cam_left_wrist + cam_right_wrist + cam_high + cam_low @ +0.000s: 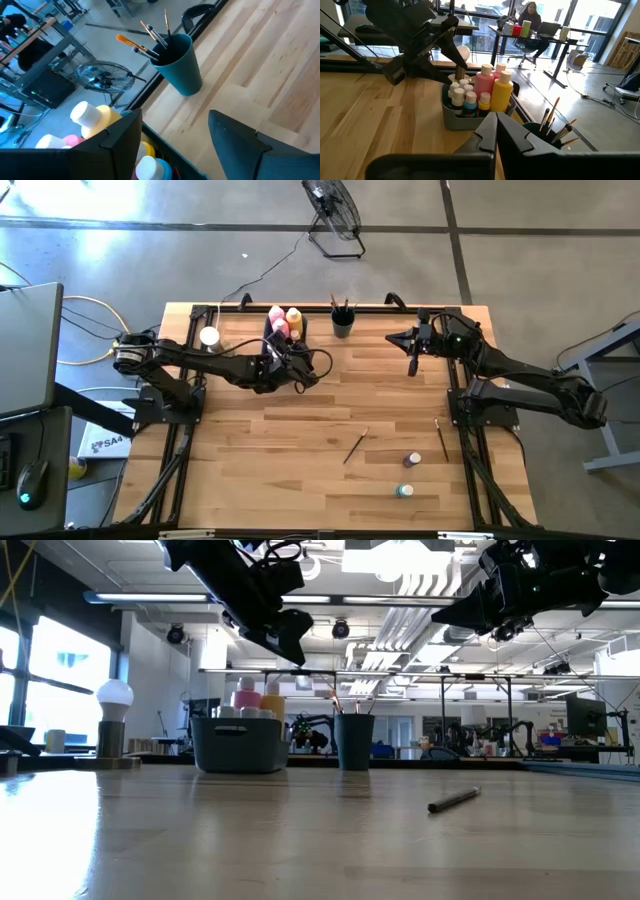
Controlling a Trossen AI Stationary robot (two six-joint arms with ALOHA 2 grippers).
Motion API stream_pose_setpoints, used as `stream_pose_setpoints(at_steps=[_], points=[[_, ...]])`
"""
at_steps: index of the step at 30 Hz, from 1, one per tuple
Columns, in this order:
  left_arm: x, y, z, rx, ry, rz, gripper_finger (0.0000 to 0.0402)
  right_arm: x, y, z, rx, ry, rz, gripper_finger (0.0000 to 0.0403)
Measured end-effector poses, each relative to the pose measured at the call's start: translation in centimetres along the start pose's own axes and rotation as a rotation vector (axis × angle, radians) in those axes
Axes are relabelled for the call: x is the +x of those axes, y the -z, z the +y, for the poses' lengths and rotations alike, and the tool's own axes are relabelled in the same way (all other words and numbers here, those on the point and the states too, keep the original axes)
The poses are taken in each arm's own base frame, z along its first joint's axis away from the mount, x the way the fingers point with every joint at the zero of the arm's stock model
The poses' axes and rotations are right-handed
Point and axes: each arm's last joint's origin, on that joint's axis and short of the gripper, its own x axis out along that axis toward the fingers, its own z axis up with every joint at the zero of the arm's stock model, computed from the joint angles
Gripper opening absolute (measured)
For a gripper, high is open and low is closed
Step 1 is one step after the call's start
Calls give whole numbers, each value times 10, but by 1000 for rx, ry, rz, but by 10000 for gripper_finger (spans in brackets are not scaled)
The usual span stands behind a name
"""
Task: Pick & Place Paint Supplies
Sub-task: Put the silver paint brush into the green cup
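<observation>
The left gripper (296, 366) hangs above the right front edge of the grey bin (272, 330), its fingers (240, 145) spread apart with nothing between them. The bin stands at the table's (300, 440) far edge and holds two pink bottles (484, 84), a yellow bottle (502, 91) and a cluster of small white-capped paint bottles (462, 97). Just beside the bin, to its right in the high view, stands a teal cup (179, 62) with several brushes (150, 37) upright in it. To the bin's left sits a white knob (114, 695) on a tan base. The right gripper (412, 366) is up in the air over the far right part of the table, fingers closed together and holding nothing, well apart from the cup. On the near half of the table lie two loose brushes, one (356, 446) near the middle and one (440, 438) toward the right edge, apart from each other. Between and in front of them lie two small paint bottles, one purple (412, 460) and one teal (403, 491), close together. Beyond the table, the right wrist view shows a person (529, 22) seated at a desk.
</observation>
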Motion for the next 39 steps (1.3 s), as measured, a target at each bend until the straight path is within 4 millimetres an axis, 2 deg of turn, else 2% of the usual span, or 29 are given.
stream_pose_setpoints(at_steps=[9, 15, 22, 27, 33, 39], points=[[0, 0, -1, 2, 44, 0, 223, 0, 0, 0, 1, 0, 1, 2], [-5, -5, 1, 55, 149, -23, 223, 0, 0, 0, 0, 0, 0, 2], [-12, 16, 12, 22, 98, -93, 223, 0, 1, 0, 2, 2, 6, 2], [-27, 35, 31, -34, 130, -211, 223, 0, 1, 0, 3, 1, 8, 2], [-48, 58, 56, 2, 136, -310, 223, 0, 1, 0, 2, 2, 6, 2], [-56, 79, 67, -25, 158, -344, 223, 0, 0, 0, 1, 3, 3, 2]])
